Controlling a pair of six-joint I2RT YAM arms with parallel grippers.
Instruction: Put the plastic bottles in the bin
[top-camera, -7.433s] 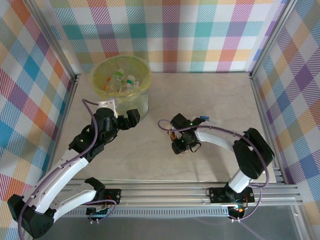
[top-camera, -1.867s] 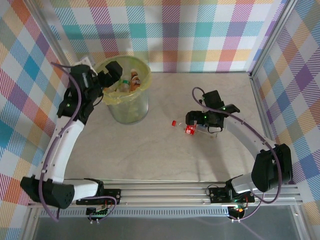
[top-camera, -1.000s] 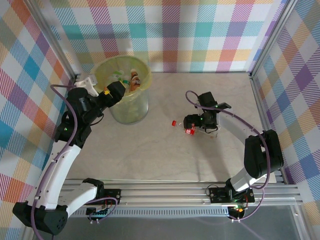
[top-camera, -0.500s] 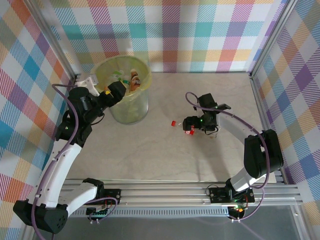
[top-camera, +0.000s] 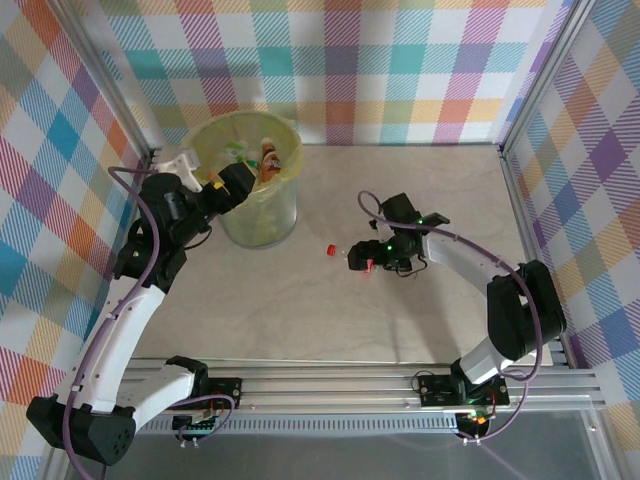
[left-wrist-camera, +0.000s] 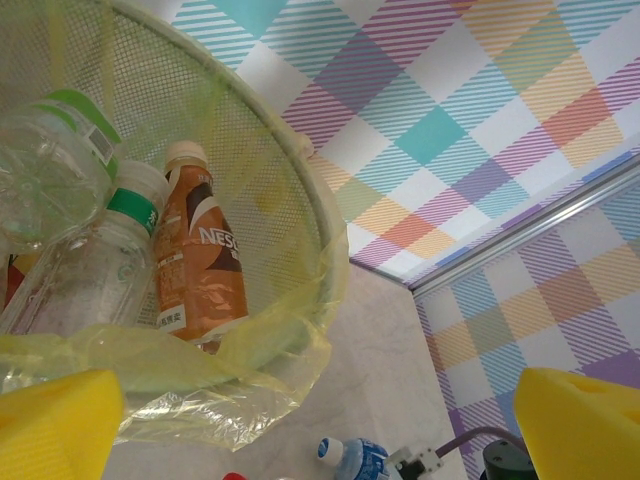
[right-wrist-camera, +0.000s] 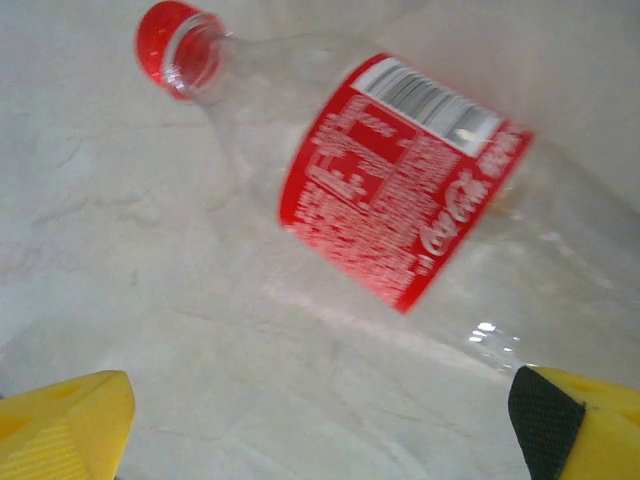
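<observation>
The bin (top-camera: 290, 165), a round bucket lined with a yellow-green bag, stands at the back left and holds several plastic bottles (top-camera: 262, 158). My left gripper (top-camera: 234, 183) hovers open at its near-left rim. In the left wrist view the bin (left-wrist-camera: 325, 250) contains a brown bottle (left-wrist-camera: 200, 262) and clear green-labelled bottles (left-wrist-camera: 95, 270), and the left gripper (left-wrist-camera: 320, 432) holds nothing. A clear bottle with a red label (top-camera: 366, 264) lies on the table. My right gripper (top-camera: 376, 258) is over it, open. In the right wrist view that bottle (right-wrist-camera: 400, 205) lies just beyond the right gripper (right-wrist-camera: 320, 420).
A blue-labelled bottle (left-wrist-camera: 368, 462) lies on the table by the right arm. Plaid walls and metal frame rails (top-camera: 520, 200) close in the marble table (top-camera: 300, 310) on three sides.
The red-labelled bottle and its cap have slid left across the table, and my right gripper has opened and risen. The left arm has risen beside the bin.
</observation>
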